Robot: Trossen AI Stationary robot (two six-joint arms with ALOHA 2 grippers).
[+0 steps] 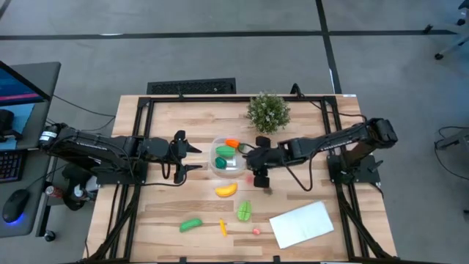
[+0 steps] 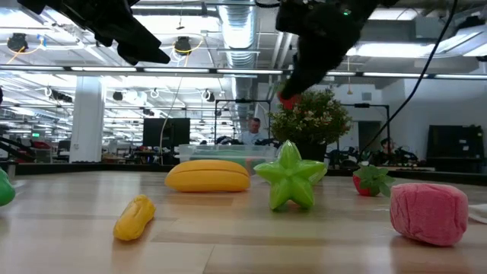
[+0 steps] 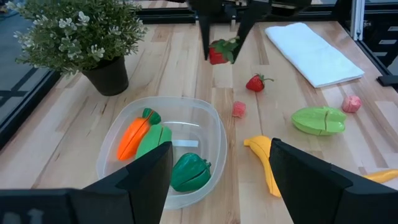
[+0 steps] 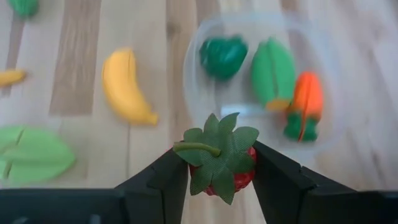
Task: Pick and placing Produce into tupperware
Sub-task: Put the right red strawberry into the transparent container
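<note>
Right gripper (image 4: 214,171): I see its two fingers clamped on a strawberry (image 4: 219,163), red body between the pads, green leaves uppermost. In the left wrist view the same gripper (image 3: 222,51) hangs above the table with the berry off the wood.

Left gripper (image 3: 217,180): I see its fingers spread wide with nothing between them; it waits just beside the tub, on the side away from the right gripper.

Tub (image 3: 208,127): clear plastic, directly ahead of the left gripper and just beyond the right gripper's fingertips. Inside lie a carrot (image 3: 132,137), a pale green piece (image 3: 153,140) touching it, and a dark green pepper (image 3: 189,172).

Banana (image 1: 226,190): on the table near the right gripper, beside the tub and outside it.

Second strawberry (image 3: 255,82): on the wood almost under the right gripper.

Pink piece (image 3: 239,109): between that berry and the tub's rim.

Green star fruit (image 1: 244,211): past the banana, farther from both grippers.

Green pod (image 1: 191,224), small yellow piece (image 1: 223,227), pink chunk (image 1: 256,231): in a loose row along the table edge, well apart from either gripper.

Potted plant (image 1: 268,111): upright, near the right gripper, beside the tub.

White cloth (image 1: 302,224): flat, toward the right arm's side.
</note>
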